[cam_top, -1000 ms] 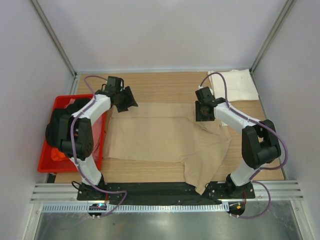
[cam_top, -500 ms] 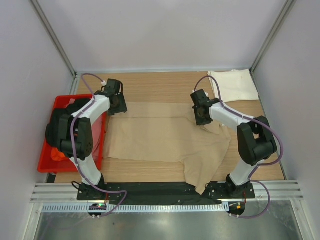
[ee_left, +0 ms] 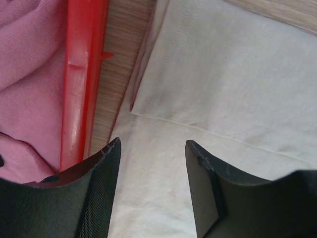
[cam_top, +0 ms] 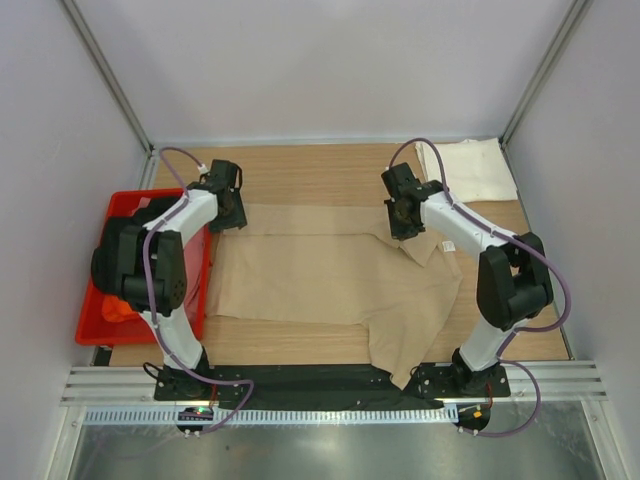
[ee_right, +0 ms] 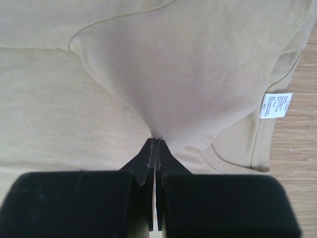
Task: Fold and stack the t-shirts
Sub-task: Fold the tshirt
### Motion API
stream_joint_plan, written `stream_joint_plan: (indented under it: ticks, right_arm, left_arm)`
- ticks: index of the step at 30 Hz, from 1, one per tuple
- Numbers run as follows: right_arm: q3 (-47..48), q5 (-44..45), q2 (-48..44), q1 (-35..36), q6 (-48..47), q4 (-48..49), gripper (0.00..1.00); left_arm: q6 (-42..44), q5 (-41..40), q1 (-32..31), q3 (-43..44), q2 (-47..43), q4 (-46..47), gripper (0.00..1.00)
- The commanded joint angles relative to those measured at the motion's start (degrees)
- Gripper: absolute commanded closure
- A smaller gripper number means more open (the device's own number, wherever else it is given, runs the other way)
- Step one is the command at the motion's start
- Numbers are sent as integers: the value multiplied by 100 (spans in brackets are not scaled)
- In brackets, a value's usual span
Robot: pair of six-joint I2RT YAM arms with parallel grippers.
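Wooden table (cam_top: 330, 165), tan t-shirt (cam_top: 330, 275) spread flat: right gripper (ee_right: 155, 144) has just clenched on the cloth directly beneath it (pinched into a peak); left gripper (ee_left: 152, 145) hovers released above its corner, so lifting can likely begin.

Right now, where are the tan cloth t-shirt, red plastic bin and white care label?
tan cloth t-shirt (cam_top: 330, 275), top view, mid-body
red plastic bin (ee_left: 84, 74), left wrist view, rim
white care label (ee_right: 275, 105), right wrist view, centre

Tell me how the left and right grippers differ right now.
The left gripper is open; the right gripper is shut. The left holds nothing, beside the red bin; the right pinches a fold of the tan shirt. Both are at that shirt's far edge.
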Motion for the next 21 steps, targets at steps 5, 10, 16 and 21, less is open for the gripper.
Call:
stream_joint_plan:
  ticks: [5, 10, 16, 21]
  right_arm:
    - [219, -332, -437, 29, 188, -446, 99]
    - [157, -385, -463, 29, 171, -410, 99]
    - [122, -473, -463, 29, 144, -331, 99]
    - [113, -482, -463, 29, 135, -314, 99]
  left_arm:
    - [144, -254, 56, 210, 163, -15, 45]
    - [135, -88, 64, 315, 331, 100, 48]
    - [179, -158, 64, 500, 533, 109, 53]
    - [214, -316, 64, 517, 647, 126, 60]
